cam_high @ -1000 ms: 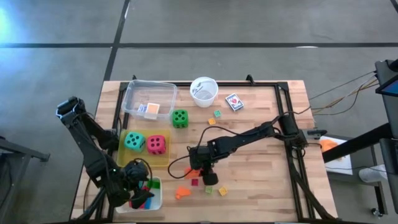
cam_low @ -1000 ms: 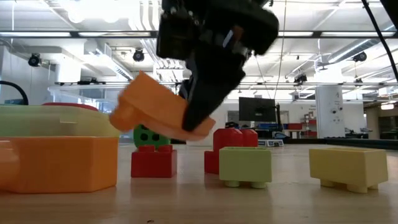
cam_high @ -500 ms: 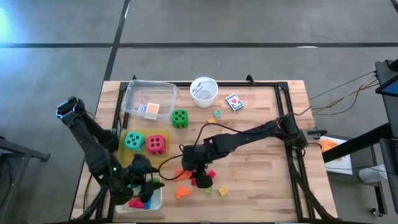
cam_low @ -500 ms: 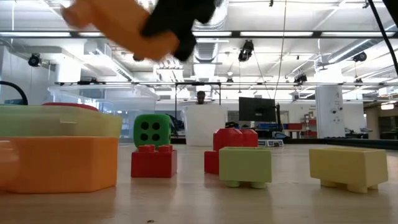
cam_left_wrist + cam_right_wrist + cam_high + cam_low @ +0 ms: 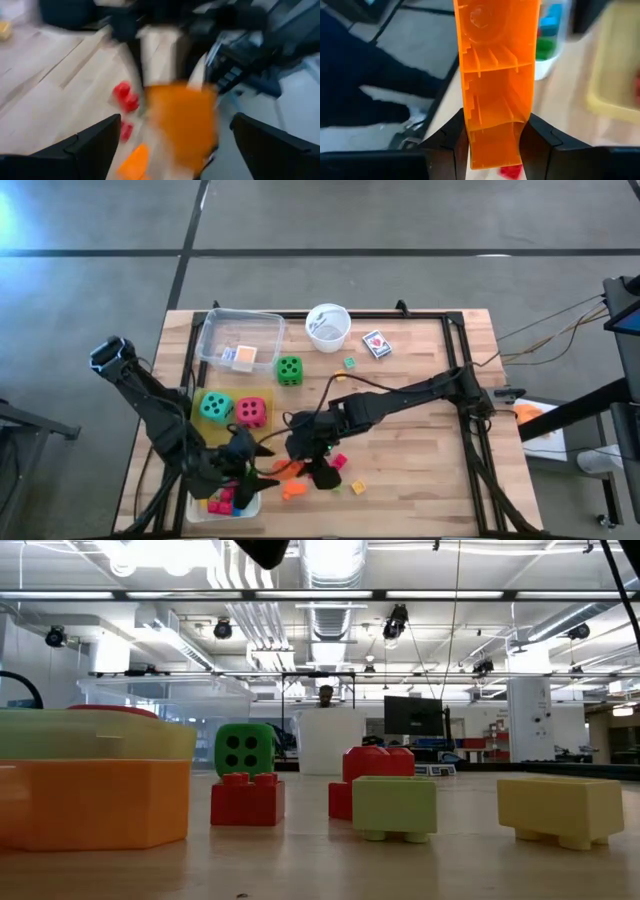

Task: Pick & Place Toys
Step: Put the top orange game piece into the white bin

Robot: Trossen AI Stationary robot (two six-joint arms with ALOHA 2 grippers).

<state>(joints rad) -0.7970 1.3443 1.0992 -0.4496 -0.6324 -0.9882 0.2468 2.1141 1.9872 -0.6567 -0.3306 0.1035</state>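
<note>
- Wooden table point(image 5: 420, 410), toys mostly lower centre of high view.
- Left gripper point(image 5: 262, 472) lower left, beside white tray point(image 5: 250, 502), fingers spread wide, empty.
- Right gripper point(image 5: 296, 463) lower centre, fingers clamped on orange block point(image 5: 496, 75), lifted off table.
- Red block point(image 5: 247, 800), yellow block point(image 5: 560, 809) resting on table.

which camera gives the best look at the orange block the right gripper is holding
The right wrist view: the orange block fills the picture, its hollow ribbed underside clamped between the right gripper's fingers. The left wrist view shows it blurred, the high view only an orange speck near both grippers. The low view misses it.
</note>
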